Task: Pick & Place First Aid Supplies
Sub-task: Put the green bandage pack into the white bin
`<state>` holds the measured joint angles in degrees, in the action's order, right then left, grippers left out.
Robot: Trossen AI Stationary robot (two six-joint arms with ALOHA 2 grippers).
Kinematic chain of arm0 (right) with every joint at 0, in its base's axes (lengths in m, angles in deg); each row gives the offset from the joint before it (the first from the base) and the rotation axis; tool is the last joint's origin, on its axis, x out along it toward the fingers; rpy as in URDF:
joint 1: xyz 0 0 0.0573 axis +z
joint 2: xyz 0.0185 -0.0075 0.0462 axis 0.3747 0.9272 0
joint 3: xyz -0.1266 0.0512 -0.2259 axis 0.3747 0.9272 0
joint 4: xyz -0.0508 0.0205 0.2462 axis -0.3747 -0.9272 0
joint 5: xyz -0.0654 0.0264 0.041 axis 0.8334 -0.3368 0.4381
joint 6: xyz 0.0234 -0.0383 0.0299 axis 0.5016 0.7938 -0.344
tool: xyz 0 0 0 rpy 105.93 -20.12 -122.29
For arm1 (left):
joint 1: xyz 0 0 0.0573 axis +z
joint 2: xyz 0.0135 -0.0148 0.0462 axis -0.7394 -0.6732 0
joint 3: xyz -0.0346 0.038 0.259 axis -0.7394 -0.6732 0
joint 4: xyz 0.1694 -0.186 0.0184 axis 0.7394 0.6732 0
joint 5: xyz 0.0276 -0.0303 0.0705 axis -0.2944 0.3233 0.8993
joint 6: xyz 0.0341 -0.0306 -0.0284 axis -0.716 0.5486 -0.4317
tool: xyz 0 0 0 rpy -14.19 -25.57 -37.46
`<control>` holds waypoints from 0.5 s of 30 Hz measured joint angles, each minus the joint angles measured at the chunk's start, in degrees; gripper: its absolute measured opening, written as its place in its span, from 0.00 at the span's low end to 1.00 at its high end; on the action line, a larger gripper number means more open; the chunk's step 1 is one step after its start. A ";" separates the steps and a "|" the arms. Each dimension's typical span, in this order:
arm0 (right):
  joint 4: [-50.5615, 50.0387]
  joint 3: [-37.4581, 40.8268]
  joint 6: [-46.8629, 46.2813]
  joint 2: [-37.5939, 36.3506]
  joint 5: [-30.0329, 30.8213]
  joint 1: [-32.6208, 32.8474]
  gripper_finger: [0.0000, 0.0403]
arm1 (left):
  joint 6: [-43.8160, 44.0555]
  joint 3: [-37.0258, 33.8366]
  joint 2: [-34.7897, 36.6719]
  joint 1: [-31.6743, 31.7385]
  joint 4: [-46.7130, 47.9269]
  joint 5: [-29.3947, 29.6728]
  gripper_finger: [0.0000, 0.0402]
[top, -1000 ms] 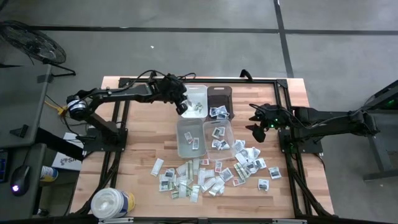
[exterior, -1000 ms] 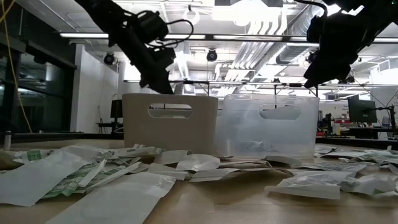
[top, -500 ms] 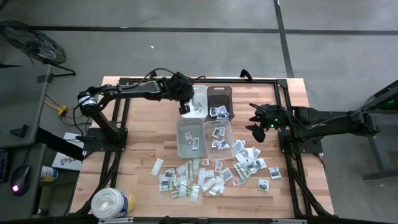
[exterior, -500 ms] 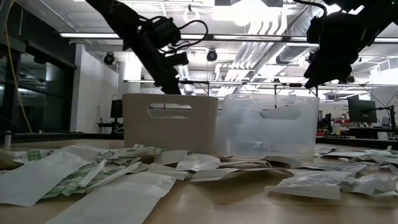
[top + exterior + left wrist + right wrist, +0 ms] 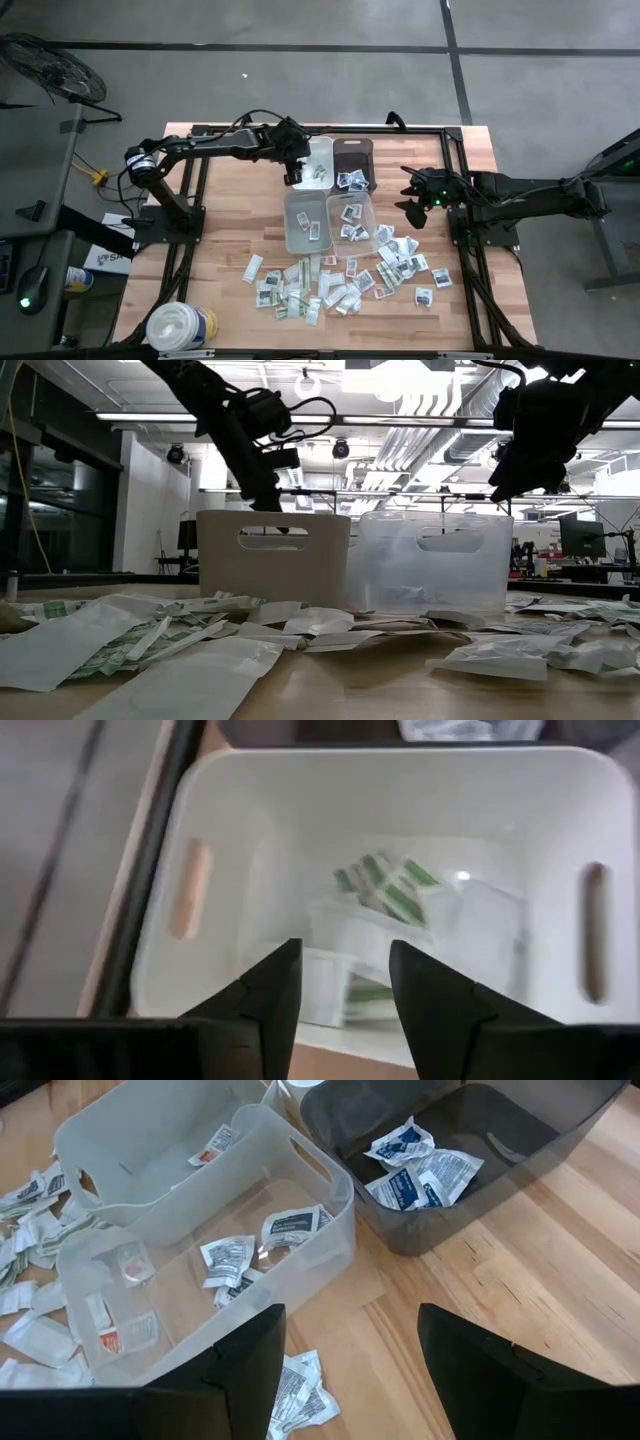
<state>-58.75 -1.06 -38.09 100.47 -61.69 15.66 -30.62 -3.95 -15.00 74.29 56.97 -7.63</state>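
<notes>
My left gripper [image 5: 292,176] hangs open over the near-left corner of the white bin [image 5: 318,160], with nothing between its fingers [image 5: 345,960]. Several first aid supplies [image 5: 385,895], white packets with green print, lie flat on that bin's floor. More packets lie in the dark bin [image 5: 352,178] and in the two clear bins [image 5: 305,222] [image 5: 350,215]. Many others are scattered on the table [image 5: 330,285] near its front edge. My right gripper [image 5: 411,208] waits open above the table, right of the bins [image 5: 350,1325].
The four bins stand close together at the table's middle. A big white round tub [image 5: 180,325] sits at the near left corner. Black frame rails [image 5: 460,170] run along the table's far and right sides. Bare wood [image 5: 225,215] lies left of the bins.
My left arm has kept its gripper nearly in place over the white bin, and the wrist has rolled. My right arm has kept still.
</notes>
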 joint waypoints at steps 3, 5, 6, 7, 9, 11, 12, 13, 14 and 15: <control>-0.12 0.00 -0.62 0.00 -0.04 0.00 0.55 | 0.13 0.00 0.66 0.00 2.39 -2.34 0.38; -0.15 0.00 -0.63 0.00 -0.06 0.00 0.55 | 0.46 0.00 1.23 -0.42 3.85 -3.57 0.38; -0.18 0.00 -0.63 0.00 -0.12 0.01 0.55 | 0.88 0.00 1.62 -0.45 5.41 -4.30 0.38; -0.24 0.00 -0.71 0.00 -0.18 -0.01 0.55 | 1.49 0.00 2.16 -0.53 7.16 -4.51 0.38; -0.38 0.00 -0.78 0.00 -0.33 0.01 0.55 | 3.07 0.00 3.70 -1.27 10.88 -4.48 0.38; -0.52 0.00 -0.80 0.00 -0.79 -0.01 0.55 | 4.19 0.00 5.49 -2.10 15.49 -4.24 0.38; -0.54 0.00 -0.80 0.00 -0.82 0.01 0.55 | 4.92 0.00 6.42 -2.81 17.73 -3.90 0.38; -0.62 0.00 -0.80 0.00 -0.83 -0.01 0.55 | 5.98 0.00 7.23 -3.80 19.64 -3.65 0.38; -0.63 0.00 -0.79 0.00 -0.80 0.00 0.55 | 6.69 0.00 8.10 -4.85 21.36 -3.65 0.38; -0.63 0.00 -0.71 0.00 -0.73 0.01 0.55 | 7.34 -0.01 8.96 -5.96 23.48 -3.63 0.38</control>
<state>-59.39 -1.06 -38.80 100.47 -62.42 15.68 -23.29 -3.96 -6.04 68.34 80.45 -11.26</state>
